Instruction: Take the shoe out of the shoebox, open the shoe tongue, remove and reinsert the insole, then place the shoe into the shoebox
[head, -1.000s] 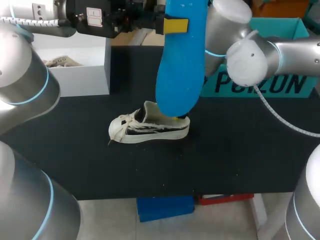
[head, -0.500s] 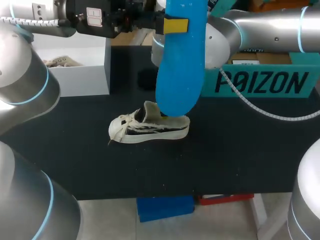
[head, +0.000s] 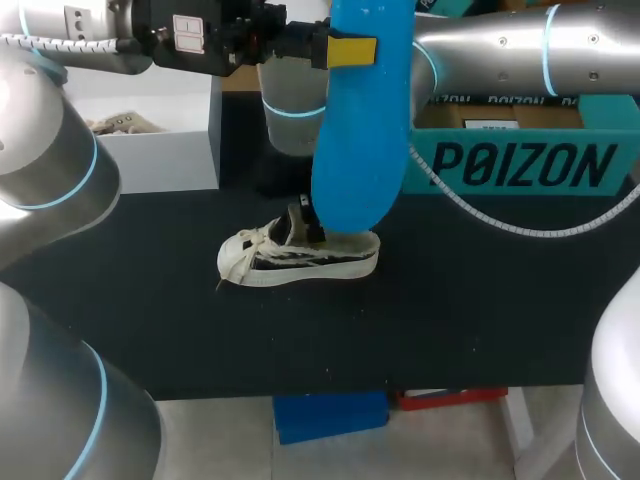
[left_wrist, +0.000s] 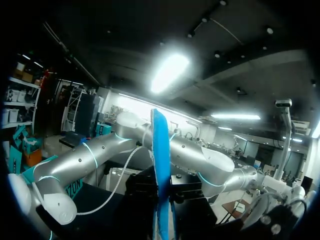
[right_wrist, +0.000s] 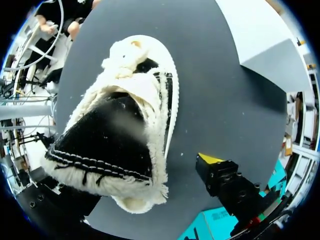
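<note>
Reinserting the insole is, by our reading, the step in hand. The left hand (head: 348, 50) is clamped on the blue insole (head: 360, 150), which hangs upright with its broad rounded end high above the shoe (head: 290, 262). The shoe stands on its sole on the black tabletop (head: 480, 310), toe toward our left arm's side, outside the shoebox (head: 520, 165). The right hand (head: 312, 230) is down at the shoe's collar; it is wide open, though we cannot tell from either view whether it is starting to close.

Notes for the step:
- Tilt the insole toward the toe before lowering. Pushed straight down, it would likely buckle.
- The grip sits near the upper end, so we expect the lower end to wander.
- The shoe looks light and soft. The right hand should pin it and spread the opening.

Surface: dark and matte, probably some friction, but the shoe may skid.

Room: tight above the shoe, where the two arms cross. The teal shoebox stands at the back right, a white box (head: 150, 140) at the back left, both apart from the shoe.
</note>
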